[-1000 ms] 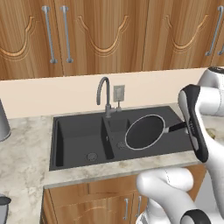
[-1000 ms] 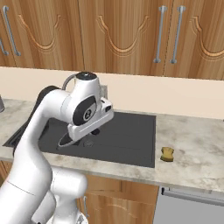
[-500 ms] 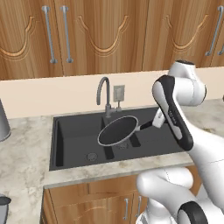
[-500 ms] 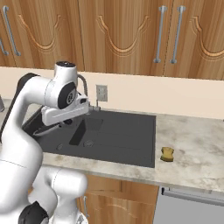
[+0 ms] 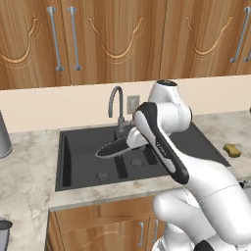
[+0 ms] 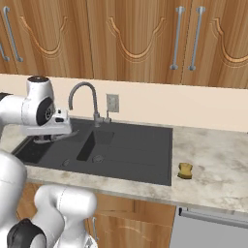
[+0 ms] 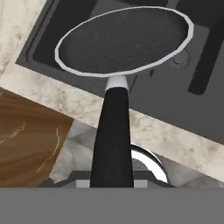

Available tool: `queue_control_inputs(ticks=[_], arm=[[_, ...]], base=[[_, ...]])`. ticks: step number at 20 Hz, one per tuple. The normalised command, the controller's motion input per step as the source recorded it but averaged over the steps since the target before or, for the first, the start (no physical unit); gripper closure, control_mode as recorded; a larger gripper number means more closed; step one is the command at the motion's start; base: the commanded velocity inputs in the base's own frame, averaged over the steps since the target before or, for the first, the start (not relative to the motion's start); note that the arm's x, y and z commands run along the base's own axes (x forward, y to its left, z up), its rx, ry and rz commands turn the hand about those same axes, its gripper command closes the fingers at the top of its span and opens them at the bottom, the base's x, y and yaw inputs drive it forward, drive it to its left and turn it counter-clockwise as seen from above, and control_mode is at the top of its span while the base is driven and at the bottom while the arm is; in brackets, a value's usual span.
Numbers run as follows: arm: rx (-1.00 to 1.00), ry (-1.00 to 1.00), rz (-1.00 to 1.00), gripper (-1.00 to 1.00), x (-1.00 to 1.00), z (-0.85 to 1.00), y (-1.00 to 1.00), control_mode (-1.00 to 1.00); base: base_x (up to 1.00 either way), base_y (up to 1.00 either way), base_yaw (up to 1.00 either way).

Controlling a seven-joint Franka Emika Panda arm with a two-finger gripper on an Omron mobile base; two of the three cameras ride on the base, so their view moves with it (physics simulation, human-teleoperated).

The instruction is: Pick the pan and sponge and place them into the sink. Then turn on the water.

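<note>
My gripper [image 5: 133,139] is shut on the dark handle [image 7: 112,131] of the pan [image 5: 112,147], which hangs tilted in the air over the black sink [image 5: 78,147], above the divider between its two basins. In the hand view the pan [image 7: 124,41] is round, with a thin light rim, and the sink's left basin and front edge lie below it. The yellow-tan sponge [image 5: 232,150] lies on the counter right of the sink, and from the other side the sponge [image 6: 184,170] sits just past the sink's [image 6: 140,155] right rim. Water is out of view.
The grey gooseneck faucet [image 5: 117,105] stands behind the sink, close behind the pan, with a wall socket [image 5: 132,104] next to it. A grey metal vessel [image 5: 3,137] stands at the counter's far left. Wooden cabinets hang above the counter.
The arm has swung left with the pan, carrying it from over the sink's right part to the left basin side. The pan is now seen nearly edge-on. The sponge has not moved.
</note>
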Motion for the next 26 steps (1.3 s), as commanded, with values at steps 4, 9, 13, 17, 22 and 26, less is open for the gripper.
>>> queue_control_inputs(ticks=[4, 9, 13, 17, 22, 26], arm=[[0.0, 0.03, -0.46, 1.0, -0.03, -0.28, 1.0, -1.0], [0.0, 0.03, -0.24, 1.0, 0.37, -0.15, 0.91, -1.0], [0.0, 0.05, -0.09, 1.0, 0.42, -0.38, 0.77, -1.0], [0.01, 0.02, 0.0, 1.0, 0.27, -0.49, 0.26, -1.0], [0.0, 0.02, 0.0, 1.0, 0.48, -0.47, 0.19, -1.0], [0.0, 0.0, 0.0, 1.0, 0.58, -0.37, 0.03, -1.0]], base=[[0.0, 0.0, 0.0], [0.0, 0.0, 0.0], [0.0, 0.0, 0.0], [0.0, 0.0, 0.0], [0.0, 0.0, 0.0], [0.0, 0.0, 0.0]])
